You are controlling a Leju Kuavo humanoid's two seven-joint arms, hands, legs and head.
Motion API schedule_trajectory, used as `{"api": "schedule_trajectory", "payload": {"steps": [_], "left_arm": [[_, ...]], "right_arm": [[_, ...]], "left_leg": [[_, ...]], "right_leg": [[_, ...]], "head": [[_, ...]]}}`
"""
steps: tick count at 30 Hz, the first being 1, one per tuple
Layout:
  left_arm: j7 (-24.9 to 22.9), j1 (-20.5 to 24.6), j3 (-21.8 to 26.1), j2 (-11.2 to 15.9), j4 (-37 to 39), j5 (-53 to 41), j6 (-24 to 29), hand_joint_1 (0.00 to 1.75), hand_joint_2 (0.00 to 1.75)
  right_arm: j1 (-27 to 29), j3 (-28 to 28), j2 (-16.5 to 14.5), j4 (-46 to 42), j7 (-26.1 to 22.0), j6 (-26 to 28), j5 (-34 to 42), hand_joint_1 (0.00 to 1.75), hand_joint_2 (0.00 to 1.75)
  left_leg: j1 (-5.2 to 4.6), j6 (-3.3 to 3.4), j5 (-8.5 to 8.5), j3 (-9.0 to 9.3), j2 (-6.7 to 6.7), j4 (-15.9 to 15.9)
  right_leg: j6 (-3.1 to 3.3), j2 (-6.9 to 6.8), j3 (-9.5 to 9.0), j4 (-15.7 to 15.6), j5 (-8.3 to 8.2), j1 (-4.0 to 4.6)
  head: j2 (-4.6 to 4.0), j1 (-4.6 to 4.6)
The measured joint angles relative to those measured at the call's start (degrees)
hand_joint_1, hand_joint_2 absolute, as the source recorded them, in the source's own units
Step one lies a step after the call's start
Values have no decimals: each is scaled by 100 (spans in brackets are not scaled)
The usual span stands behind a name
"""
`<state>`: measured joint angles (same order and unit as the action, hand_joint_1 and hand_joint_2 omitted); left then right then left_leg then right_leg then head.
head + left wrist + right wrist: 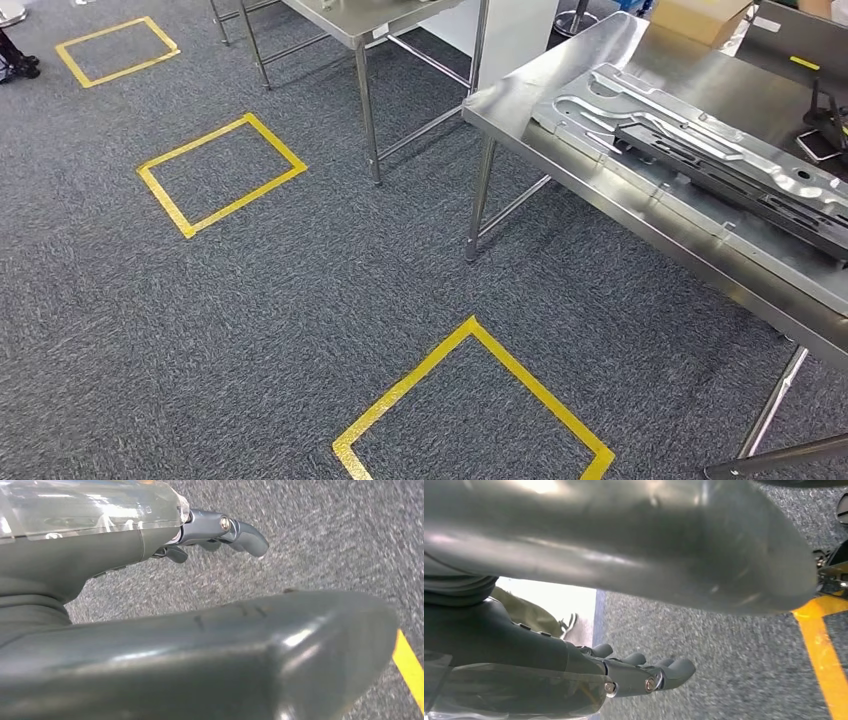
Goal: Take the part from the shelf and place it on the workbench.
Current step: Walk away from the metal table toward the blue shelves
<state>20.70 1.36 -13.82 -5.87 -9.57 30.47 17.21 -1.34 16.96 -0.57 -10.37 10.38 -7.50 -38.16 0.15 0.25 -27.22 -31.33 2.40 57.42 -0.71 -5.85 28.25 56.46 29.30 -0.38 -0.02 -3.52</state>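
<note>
— What am I counting from the head camera?

— I see 3 yellow tape rectangles on the carpet: a far one (117,49), a middle one (221,173) and a near one (473,412). 2 steel tables: the workbench (640,210) on my right and a second table (352,22) further back.

— On the workbench?

— 1 silver stamped panel (690,135), 1 black part (740,185) lying on it, 1 cardboard box (700,18) at the far end.

— Hands?

— 2: left hand (220,530), right hand (639,675), each on its wrist camera.
</note>
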Motion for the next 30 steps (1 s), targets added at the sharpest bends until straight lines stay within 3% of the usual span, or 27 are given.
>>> {"api": "schedule_trajectory", "payload": {"steps": [1,3,5,6,7,8,9,10,12,14,16,18,19,21,23,24,25,28,30], "left_arm": [[0,-7,-9,3,1,-4,1,0,0],[1,-15,-19,9,1,-10,7,0,0],[1,-8,-31,9,0,-16,12,0,0],[-1,-4,-37,8,0,-20,13,0,0],[-4,-3,-41,8,-1,-24,15,0,0],[-8,-6,-43,8,0,-26,20,0,0],[-16,-8,-44,8,0,-26,25,0,0],[-25,-9,-45,7,1,-21,30,0,0],[-41,-6,-45,3,1,-10,38,0,0],[-46,-4,-45,-1,0,3,50,0,0],[-44,-19,-45,-1,0,23,70,0,0],[-36,-34,-45,-1,0,44,90,0,0],[-29,-33,-45,-1,-1,50,95,0,0],[-16,-23,-45,-1,-1,58,95,0,0],[-7,-25,-45,-1,-1,66,94,0,0],[-4,-32,-45,-1,-1,70,93,0,0],[1,-37,-45,-1,-1,74,94,0,0],[26,-21,-44,-1,-1,87,103,0,0],[37,-19,-43,0,0,92,110,0,0]], "right_arm": [[-17,-13,1,-1,4,0,-17,0,0],[-31,-43,3,-1,14,16,-61,0,0],[-11,-67,2,2,28,36,-108,0,0],[0,-79,1,3,37,44,-132,0,0],[10,-91,1,4,51,54,-159,0,0],[18,-104,2,5,69,63,-189,0,0],[24,-122,2,5,85,71,-223,0,0],[29,-143,3,5,99,75,-256,0,0],[43,-181,7,7,109,90,-304,0,0],[38,-208,12,10,107,116,-328,0,0],[14,-232,13,11,104,141,-344,0,0],[7,-255,13,11,101,152,-361,0,0],[15,-263,13,11,97,154,-366,0,0],[43,-270,14,11,91,161,-373,0,0],[57,-275,15,11,76,172,-381,0,0],[56,-278,16,11,63,177,-385,0,0],[51,-280,16,11,45,184,-386,0,0],[42,-285,12,11,-24,174,-369,0,0],[18,-284,11,11,-44,161,-359,0,0]], "left_leg": [[10,35,17,2,-46,-19],[31,109,70,19,-140,-82],[31,159,111,7,-234,-111],[22,173,121,-11,-286,-108],[14,179,125,-24,-348,-101],[8,180,127,-31,-414,-92],[6,178,127,-33,-486,-78],[6,172,125,-32,-560,-63],[1,140,119,-49,-697,-23],[-6,78,126,-97,-798,4],[-3,4,149,-139,-889,1],[-1,-48,62,-209,-753,132],[-2,-69,-81,-308,-614,353],[15,-111,-485,-649,-371,1101],[47,-151,-686,-900,-313,1672],[56,-161,-627,-873,-293,1652],[62,-163,-474,-721,-252,1390],[31,-103,-49,-72,49,219],[-5,-42,-26,17,77,17]], "right_leg": [[-35,-18,-10,2,11,-7],[-93,154,49,185,169,-32],[-118,440,346,825,550,-50],[-119,517,551,1240,740,-52],[-120,550,721,1571,846,-52],[-118,563,811,1728,839,-52],[-111,575,779,1623,699,-53],[-99,605,646,1307,474,-55],[-64,827,304,494,75,-64],[-18,981,168,125,-37,-58],[46,891,171,102,-51,-46],[129,754,156,61,-81,-59],[167,676,150,39,-91,-67],[209,514,155,34,-88,-48],[213,352,163,39,-81,-32],[208,280,164,43,-75,-30],[197,213,157,45,-67,-30],[124,38,103,59,-21,-6],[56,-49,71,61,0,11]], "head": [[0,-1],[0,-1],[0,0],[0,0],[0,0],[0,0],[0,0],[0,0],[0,0],[0,0],[0,-1],[0,-1],[0,-2],[0,-2],[0,-2],[0,-2],[0,-2],[0,-2],[0,-1]]}}
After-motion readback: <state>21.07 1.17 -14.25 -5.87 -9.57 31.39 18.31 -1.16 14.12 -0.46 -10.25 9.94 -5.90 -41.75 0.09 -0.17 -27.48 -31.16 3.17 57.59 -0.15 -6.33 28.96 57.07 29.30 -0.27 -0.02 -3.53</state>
